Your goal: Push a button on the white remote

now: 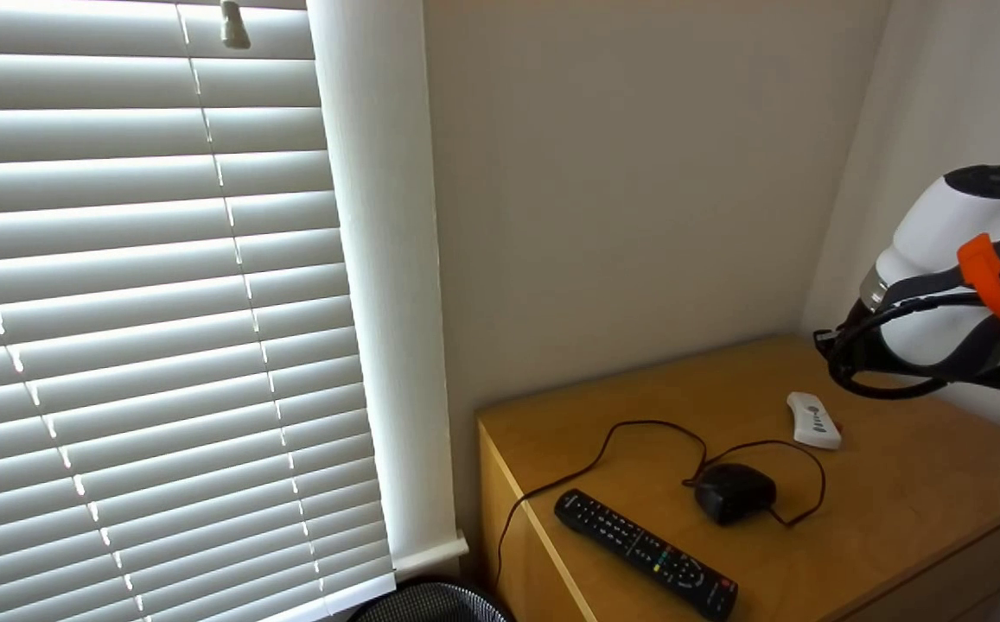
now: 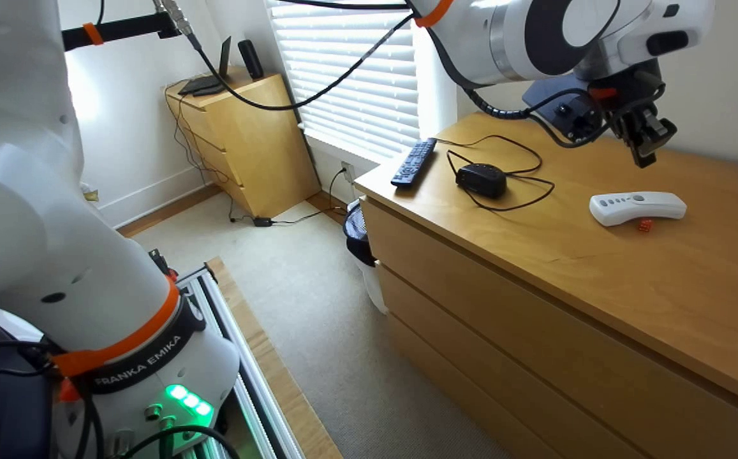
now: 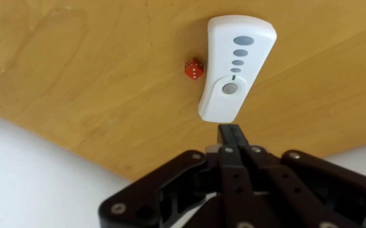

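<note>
Beside the white oblong remote (image 3: 235, 66) lies a cubic red die (image 3: 194, 68); left, in both exterior views, a rounded black puck (image 2: 481, 180).

So the arm (image 2: 30, 191) is glossy white with orange straps (image 1: 984, 268) and a loopy black cable (image 1: 888, 393). There's a black band (image 2: 139, 362) on the base (image 2: 209, 363) reading FRANKA EMIKA (green lights (image 2: 191, 400) just below, kinda snazzy). The claw (image 3: 230, 127) is mostly black links (image 3: 157, 179) and silvery screw heads (image 3: 118, 208).

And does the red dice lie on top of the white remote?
No, the wrist view shows the red dice on the wooden top, beside the white remote.
</note>
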`<state>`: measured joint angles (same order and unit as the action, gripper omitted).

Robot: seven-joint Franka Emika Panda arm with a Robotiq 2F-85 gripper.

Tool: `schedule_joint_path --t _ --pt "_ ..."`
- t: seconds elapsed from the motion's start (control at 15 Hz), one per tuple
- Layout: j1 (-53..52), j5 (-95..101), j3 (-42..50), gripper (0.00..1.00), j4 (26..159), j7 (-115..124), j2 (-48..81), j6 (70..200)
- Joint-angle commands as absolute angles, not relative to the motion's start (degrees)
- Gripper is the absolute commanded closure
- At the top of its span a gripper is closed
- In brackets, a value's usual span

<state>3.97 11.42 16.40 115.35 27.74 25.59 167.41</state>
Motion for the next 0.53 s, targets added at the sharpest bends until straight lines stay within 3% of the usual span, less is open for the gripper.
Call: schedule_joint_path --t 0.0,0.47 --pt "2.2 7.8 18.4 1.0 113.2 26.5 29.3 169.6" --pt "-1.6 7.0 22.0 1.0 111.9 26.5 33.1 171.1"
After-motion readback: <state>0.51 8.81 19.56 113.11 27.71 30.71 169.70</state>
